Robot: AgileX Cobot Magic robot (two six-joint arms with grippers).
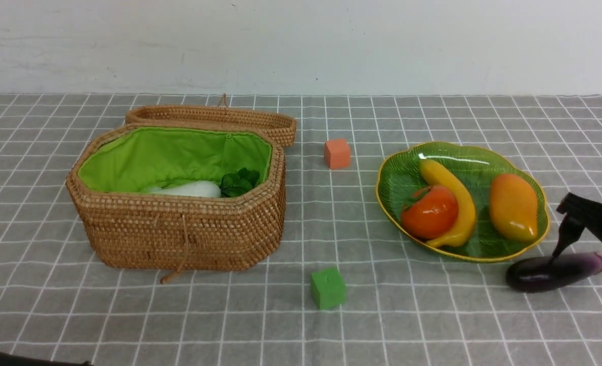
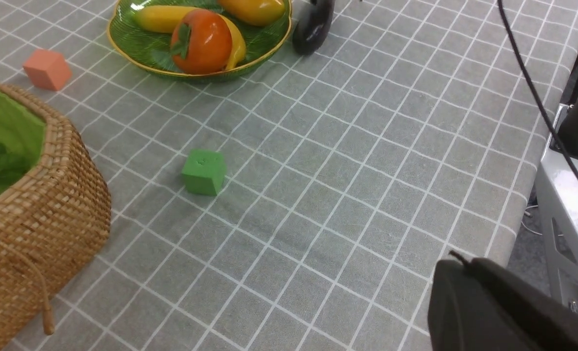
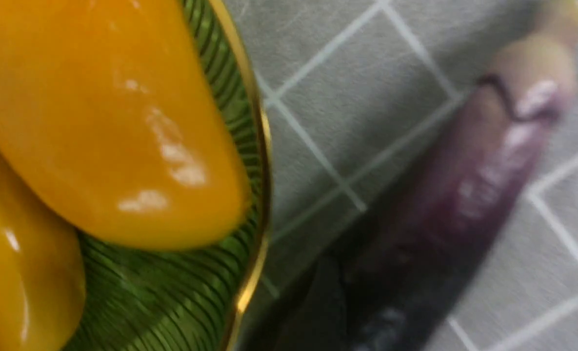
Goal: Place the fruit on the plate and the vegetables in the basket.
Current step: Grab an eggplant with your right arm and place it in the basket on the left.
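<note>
**A:** Eggplant (image 1: 555,272) position?

**B:** Flat on the tabletop (image 1: 301,330), just beside the near right rim of the plate (image 1: 397,175), stem end pointing right. Not yet in the basket (image 1: 179,229).

**A:** Right fingers (image 1: 565,236)?

**B:** Spread wide, straddling the eggplant, holding nothing. One tip at the far side, touching or just clear; cannot tell which. Other tip near the stem end.

**A:** Left fingers (image 2: 484,302)?

**B:** Closed; set back at the near side, well apart from the eggplant.

**A:** Remaining work?

**B:** Probably this one transfer. Banana (image 1: 458,203), persimmon (image 1: 429,212) and mango (image 1: 513,206) already on the plate. Radish (image 1: 189,189) already in the basket, lid (image 1: 214,119) folded back. Gourd not in view, possibly hidden behind the basket wall.

**A:** Failure modes?

**B:**
- **Slip:** glossy, rounded skin, likely to squirt out if pinched off-centre or near the tapered end. Close across the thick middle.
- **Roll:** possible nudge into the plate rim from uneven tip contact.
- **Collision:** lift high enough to clear the plate, the green cube (image 1: 327,288) and the basket wall.
- **Early release:** risk of a bounce off the wicker rim. Open only above the green lining (image 1: 153,157).
</note>
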